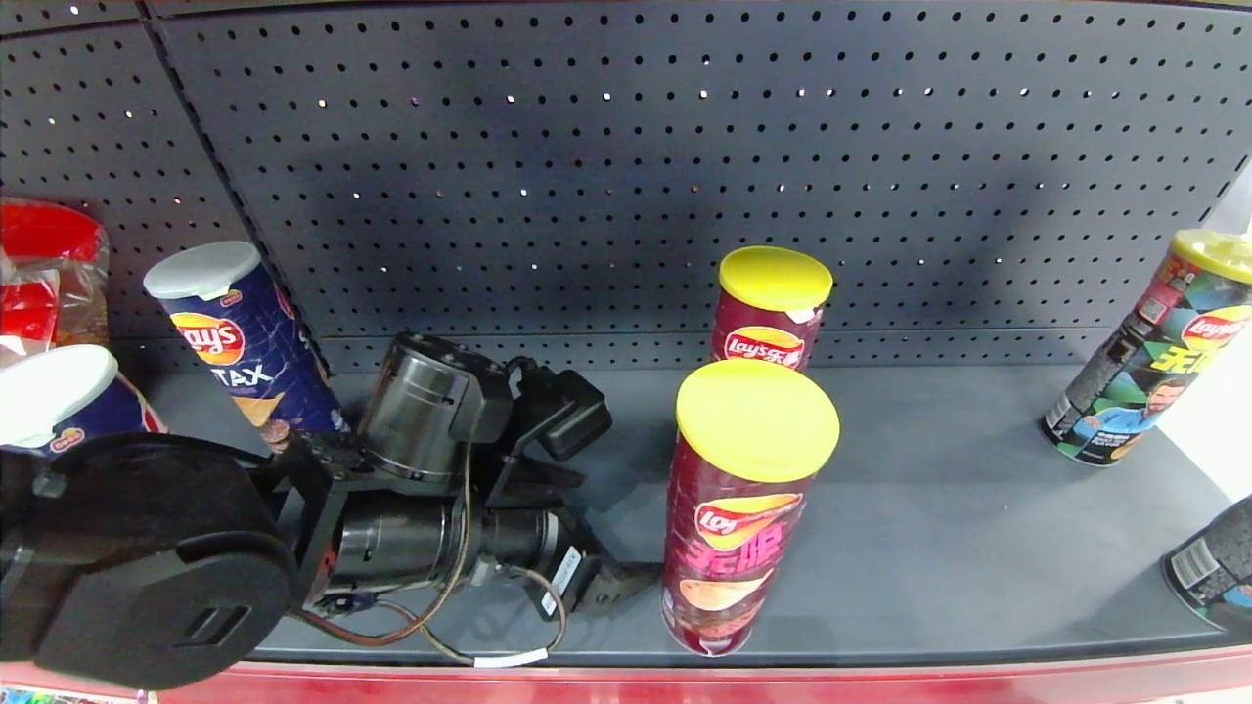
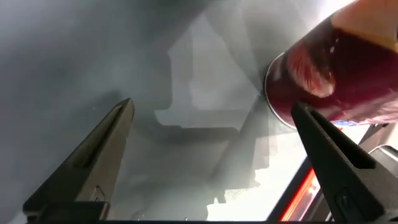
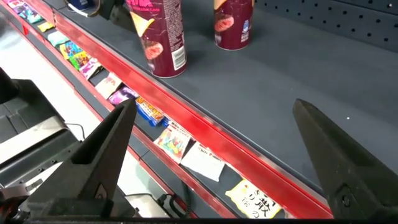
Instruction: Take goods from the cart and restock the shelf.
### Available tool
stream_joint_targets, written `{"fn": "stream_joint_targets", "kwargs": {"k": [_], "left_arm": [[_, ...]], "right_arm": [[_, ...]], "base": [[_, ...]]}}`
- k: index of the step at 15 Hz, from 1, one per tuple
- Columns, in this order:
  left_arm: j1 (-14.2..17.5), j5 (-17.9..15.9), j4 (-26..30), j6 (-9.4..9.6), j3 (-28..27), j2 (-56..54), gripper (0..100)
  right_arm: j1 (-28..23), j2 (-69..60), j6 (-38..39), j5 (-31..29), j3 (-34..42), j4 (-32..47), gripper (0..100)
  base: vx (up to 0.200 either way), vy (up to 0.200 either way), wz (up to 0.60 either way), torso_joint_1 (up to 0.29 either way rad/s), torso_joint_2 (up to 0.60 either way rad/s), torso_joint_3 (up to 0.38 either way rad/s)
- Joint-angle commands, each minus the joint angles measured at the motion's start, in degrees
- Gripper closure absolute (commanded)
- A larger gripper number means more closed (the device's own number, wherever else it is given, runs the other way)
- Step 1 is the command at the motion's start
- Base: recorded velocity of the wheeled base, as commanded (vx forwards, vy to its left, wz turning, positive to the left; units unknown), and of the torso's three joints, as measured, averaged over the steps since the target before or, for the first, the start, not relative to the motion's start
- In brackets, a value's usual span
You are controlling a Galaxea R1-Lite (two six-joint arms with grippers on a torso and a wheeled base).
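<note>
Maroon can (image 1: 738, 528) stands upright near the shelf (image 1: 929, 548) lip. Left gripper (image 2: 212, 106) gapes empty just beside it; right gripper (image 3: 214, 106) is also wide and empty. Likely light, stiff-walled, slick and tippy: take it mid-body, squeezing gently.

The shelf (image 1: 929, 508) deck looks like matt grey painted metal, same as the perforated back panel (image 1: 626, 176), while the red front lip (image 1: 685, 684) is properly glossy. The front maroon chip can (image 1: 729, 528) has a shiny printed wrap and a smooth yellow plastic lid (image 1: 756, 418). The left gripper (image 2: 211, 112) has dull dark jaws, probably plastic, though that close-up is pretty blurry.
</note>
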Motion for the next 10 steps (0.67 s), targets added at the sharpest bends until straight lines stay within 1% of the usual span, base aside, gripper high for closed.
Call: {"fn": "stream_joint_targets", "kwargs": {"k": [1, 6, 9, 10], "left_arm": [[0.00, -0.01, 0.05, 0.02, 0.80, -0.17, 0], [-0.18, -0.63, 0.05, 0.19, 1.86, -0.52, 0], [-1.05, -2.91, 0.23, 0.28, 3.53, -2.02, 0], [-1.14, -2.91, 0.23, 0.28, 3.70, -1.93, 0]], "right_arm": [[-0.01, 0.30, -0.04, 0.03, -0.10, -0.06, 0], [-0.01, 0.56, -0.04, 0.03, -0.10, -0.06, 0], [-0.01, 0.65, -0.04, 0.03, -0.01, -0.06, 0], [-0.01, 0.74, -0.04, 0.03, -0.01, -0.06, 0]], "base": [[0.000, 0.000, 0.00, 0.000, 0.00, 0.000], [0.000, 0.000, 0.00, 0.000, 0.00, 0.000], [0.000, 0.000, 0.00, 0.000, 0.00, 0.000], [0.000, 0.000, 0.00, 0.000, 0.00, 0.000]]}}
